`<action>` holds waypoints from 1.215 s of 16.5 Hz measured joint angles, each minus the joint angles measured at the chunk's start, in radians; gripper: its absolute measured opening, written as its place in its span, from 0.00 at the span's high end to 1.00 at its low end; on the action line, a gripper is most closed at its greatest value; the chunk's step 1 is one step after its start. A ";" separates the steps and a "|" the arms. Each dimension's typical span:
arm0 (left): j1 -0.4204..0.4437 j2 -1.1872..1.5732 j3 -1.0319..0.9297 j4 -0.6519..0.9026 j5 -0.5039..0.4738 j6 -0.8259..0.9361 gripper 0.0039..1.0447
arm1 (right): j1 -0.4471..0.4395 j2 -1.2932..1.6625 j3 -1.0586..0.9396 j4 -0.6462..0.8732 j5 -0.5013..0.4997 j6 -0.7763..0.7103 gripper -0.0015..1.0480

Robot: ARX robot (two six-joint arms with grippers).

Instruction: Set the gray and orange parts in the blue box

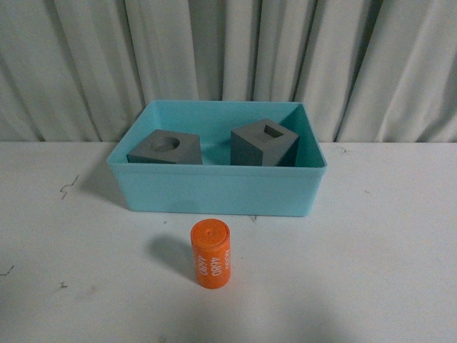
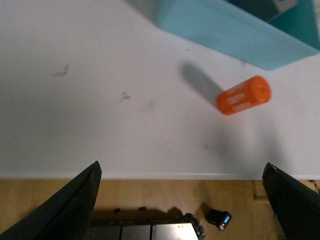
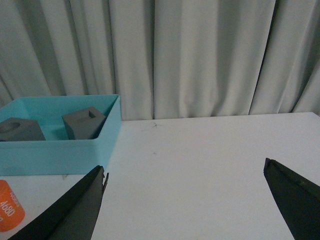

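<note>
Front view: the round-recess cube (image 1: 166, 148) and slotted cube (image 1: 264, 143) lie inside the blue box (image 1: 214, 193) at upper centre. The orange cylinder (image 1: 211, 255) stands upright on the counter (image 1: 385, 250) at lower centre, near the box's front wall but apart from it. Your left pincer (image 2: 181, 170) and right pincer (image 3: 185, 167) are both spread wide and hold nothing. Likely hazards: an off-centre finger could topple the cylinder and set it rolling, and a low carry could strike the front wall.

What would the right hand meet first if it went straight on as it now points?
Likely nothing near: the right hand faces bare table, then curtain; blue box lies aside. Depth unclear.
</note>
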State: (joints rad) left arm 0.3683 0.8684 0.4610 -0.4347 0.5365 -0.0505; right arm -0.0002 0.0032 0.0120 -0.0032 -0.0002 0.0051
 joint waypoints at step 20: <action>-0.368 -0.669 -0.451 0.637 -0.537 0.039 0.99 | 0.000 0.000 0.000 0.000 0.000 0.000 0.06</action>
State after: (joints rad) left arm 0.0006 0.1997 0.0101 0.2020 -0.0006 -0.0113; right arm -0.0002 0.0036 0.0120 -0.0036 0.0002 0.0051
